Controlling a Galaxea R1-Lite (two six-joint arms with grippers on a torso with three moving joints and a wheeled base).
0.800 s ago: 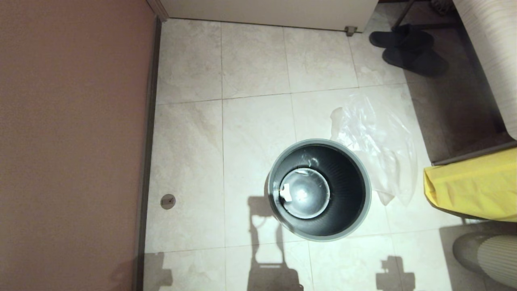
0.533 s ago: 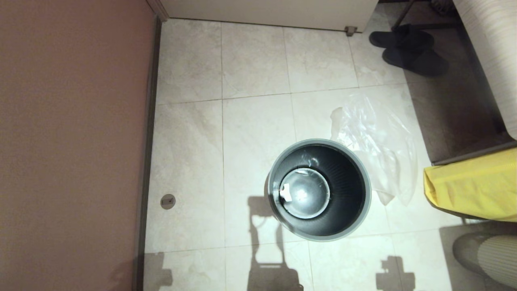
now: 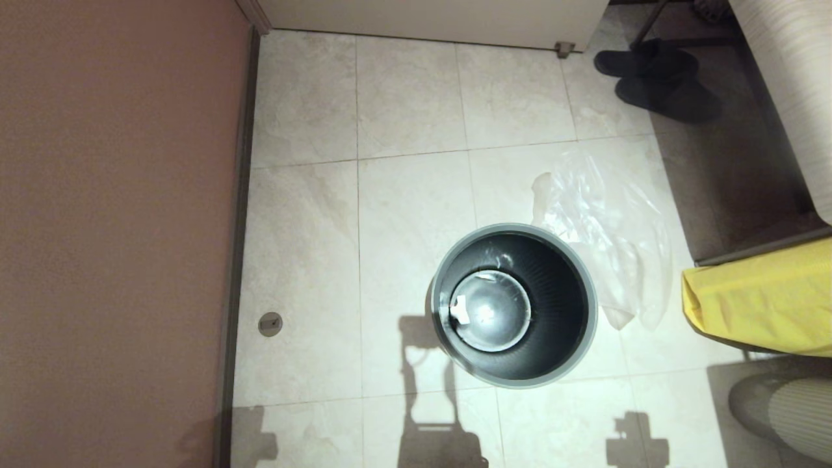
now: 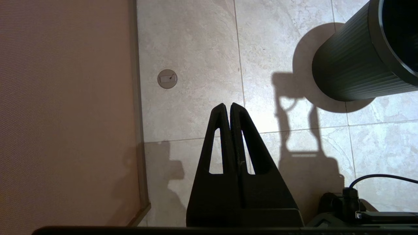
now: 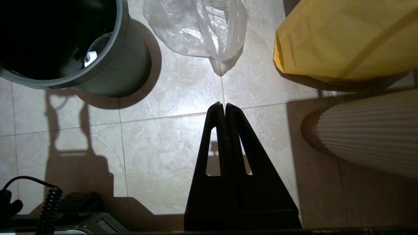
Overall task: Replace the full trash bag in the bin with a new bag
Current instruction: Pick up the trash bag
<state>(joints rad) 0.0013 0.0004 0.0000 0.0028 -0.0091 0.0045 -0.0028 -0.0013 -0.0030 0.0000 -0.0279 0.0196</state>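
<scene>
The bin stands on the tiled floor with a grey rim, black ribbed inside and a shiny round bottom; no bag lines it. It also shows in the left wrist view as the bin and in the right wrist view as the bin. The new bag, clear and crinkled, lies flat on the floor just behind and right of the bin; the new bag lies ahead of my right gripper. My left gripper is shut, empty, above the floor left of the bin. My right gripper is shut, empty, short of the bag.
A yellow sack sits at the right, with a pale ribbed rounded object near it. A brown wall runs along the left. Dark slippers lie at the back right. A small round floor fitting sits by the wall.
</scene>
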